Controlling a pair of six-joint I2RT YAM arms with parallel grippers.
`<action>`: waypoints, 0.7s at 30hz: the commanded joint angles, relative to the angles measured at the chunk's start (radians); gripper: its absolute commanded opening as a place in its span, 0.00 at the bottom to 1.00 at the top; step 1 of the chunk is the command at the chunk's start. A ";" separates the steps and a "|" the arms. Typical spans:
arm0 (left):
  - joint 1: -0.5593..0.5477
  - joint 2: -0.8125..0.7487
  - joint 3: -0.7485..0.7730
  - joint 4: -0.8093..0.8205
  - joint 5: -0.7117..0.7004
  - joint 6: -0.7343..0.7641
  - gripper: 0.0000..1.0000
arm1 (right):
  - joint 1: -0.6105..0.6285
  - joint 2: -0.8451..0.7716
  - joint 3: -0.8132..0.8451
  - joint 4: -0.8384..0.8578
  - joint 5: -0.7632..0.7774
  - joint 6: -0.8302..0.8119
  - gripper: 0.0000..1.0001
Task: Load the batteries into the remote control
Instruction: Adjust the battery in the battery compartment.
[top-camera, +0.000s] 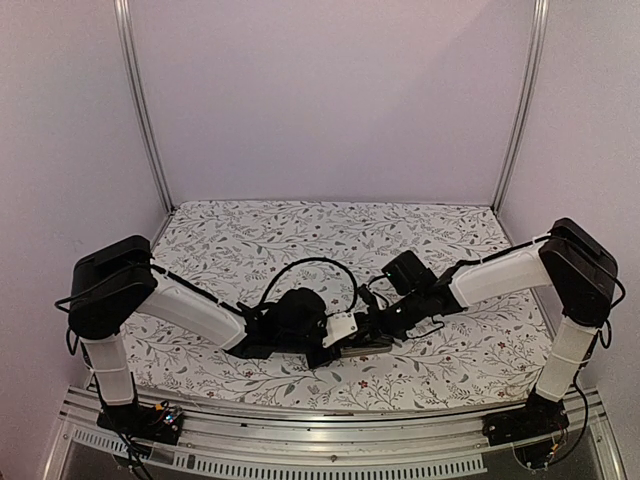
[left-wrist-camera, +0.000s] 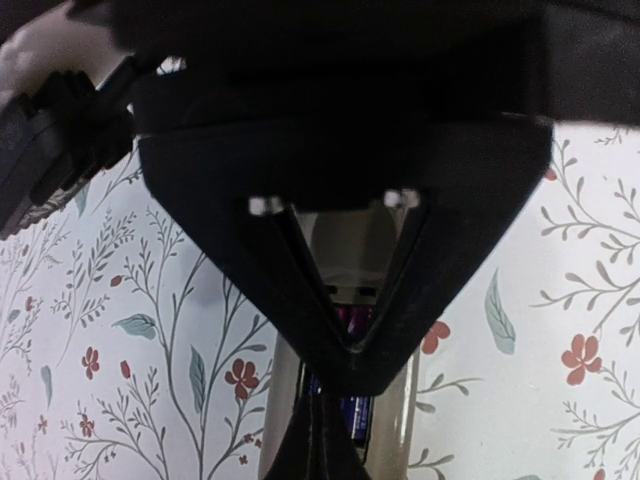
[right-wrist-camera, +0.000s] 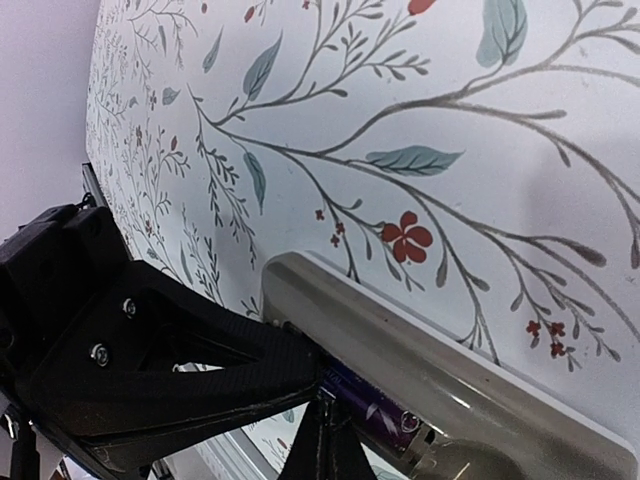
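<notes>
Your remote control (right-wrist-camera: 455, 365) lies on the flower-patterned bench (top-camera: 300, 230) with its grey-tan back facing up. In the overhead view it sits near the front edge, roughly midway between the two arm bases and under the meeting point of both arms. Look into the opening in its back and you will see one battery (right-wrist-camera: 372, 402) with a purple wrapper, lying along the length of the body. You cannot tell from these views whether a second cell sits beside it. The left end effector (left-wrist-camera: 355, 362) is right above that opening. Its two black fingers run together into a V whose point rests at the purple cell, so it reads as closed, though you cannot tell whether anything is pinched at the tip. The right end effector (right-wrist-camera: 320, 432) comes in from the opposite side and only its tip shows. The fingers seem pressed together with no more than a seam between them, so it too looks closed. That tip is just beside the left one, touching or nearly touching the same cell — the contact itself is hidden in shadow.
</notes>
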 joint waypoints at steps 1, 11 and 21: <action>-0.043 0.035 -0.047 -0.162 0.064 -0.013 0.00 | -0.023 0.042 -0.022 -0.065 0.122 -0.012 0.00; -0.043 0.024 -0.046 -0.154 0.042 -0.024 0.00 | 0.000 0.042 -0.059 -0.115 0.174 -0.032 0.00; -0.043 -0.074 -0.128 0.073 0.016 -0.148 0.03 | 0.026 0.056 -0.096 -0.118 0.192 -0.029 0.00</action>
